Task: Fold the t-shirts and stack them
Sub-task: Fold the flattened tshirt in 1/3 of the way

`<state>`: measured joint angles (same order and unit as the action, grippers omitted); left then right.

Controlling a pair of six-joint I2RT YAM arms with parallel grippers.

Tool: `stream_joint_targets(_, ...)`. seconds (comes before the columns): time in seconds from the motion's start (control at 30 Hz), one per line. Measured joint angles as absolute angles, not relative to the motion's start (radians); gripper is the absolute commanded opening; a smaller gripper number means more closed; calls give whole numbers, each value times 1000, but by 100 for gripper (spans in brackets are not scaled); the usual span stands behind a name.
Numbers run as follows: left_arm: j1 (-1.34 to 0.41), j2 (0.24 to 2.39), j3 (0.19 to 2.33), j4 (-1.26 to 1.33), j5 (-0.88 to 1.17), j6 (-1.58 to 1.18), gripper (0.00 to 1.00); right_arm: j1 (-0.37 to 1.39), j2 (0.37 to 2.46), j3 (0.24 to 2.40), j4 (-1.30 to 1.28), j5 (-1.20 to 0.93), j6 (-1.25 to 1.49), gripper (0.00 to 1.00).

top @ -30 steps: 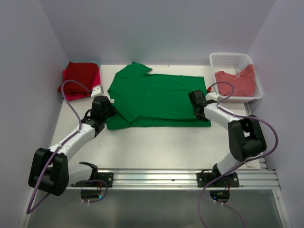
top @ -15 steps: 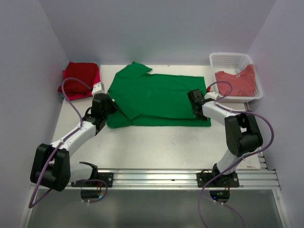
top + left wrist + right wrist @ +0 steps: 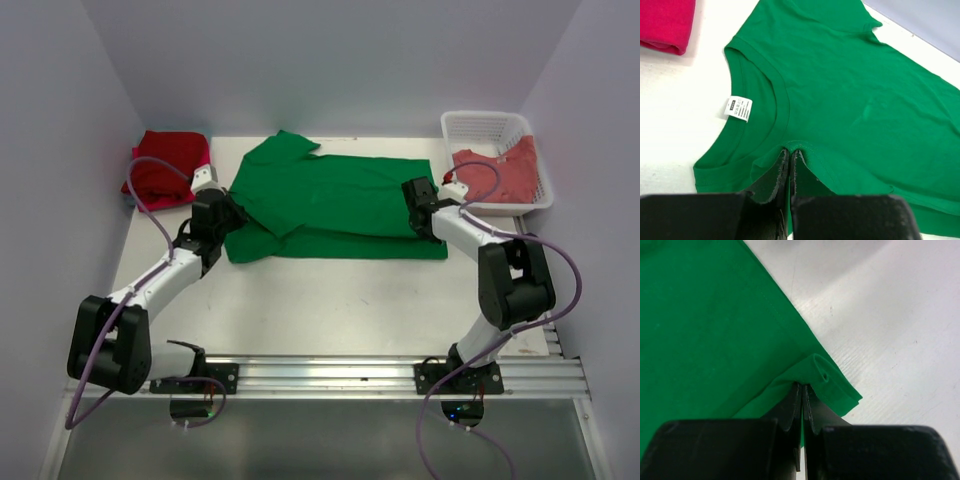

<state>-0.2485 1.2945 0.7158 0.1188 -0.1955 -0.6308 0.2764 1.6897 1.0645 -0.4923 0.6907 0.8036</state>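
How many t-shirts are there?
4: a green t-shirt spread mid-table, a salmon-red t-shirt in the white basket at far right, and a red t-shirt folded on a pink t-shirt at far left. More may hide in that pile.

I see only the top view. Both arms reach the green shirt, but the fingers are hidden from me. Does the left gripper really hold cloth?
Observer: Yes. The left wrist view shows the left gripper shut on the green shirt, pinching a fold just beside the collar band.
Operator: And the right one?
Observer: The right gripper is shut on a corner of the shirt, where the hem curls into a small roll.
Operator: Is anything visible inside the collar?
Observer: A white label shows inside it, to the left of the pinch.
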Motion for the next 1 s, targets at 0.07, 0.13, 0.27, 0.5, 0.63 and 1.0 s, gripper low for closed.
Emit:
stream_joint_targets(0.07,-244,1306,718,127,-191,-631,0,272,1691,1070,-492,691,803,0)
stream_joint_targets(0.13,-241,1320,719,137,-186,-631,0,268,1700,1079,-492,693,802,0)
stream_joint_targets(0.27,-228,1365,724,160,-169,-631,0,262,1746,1115,-485,698,799,0)
stream_joint_targets(0.5,-208,1480,736,232,-142,-630,0,259,1880,1180,-451,690,796,0)
stream_joint_targets(0.63,-194,1568,757,278,-103,-631,0,258,1921,1203,-446,688,796,0)
stream_joint_targets(1.0,-181,1706,853,336,-16,-632,0,255,1929,1215,-433,688,796,0)
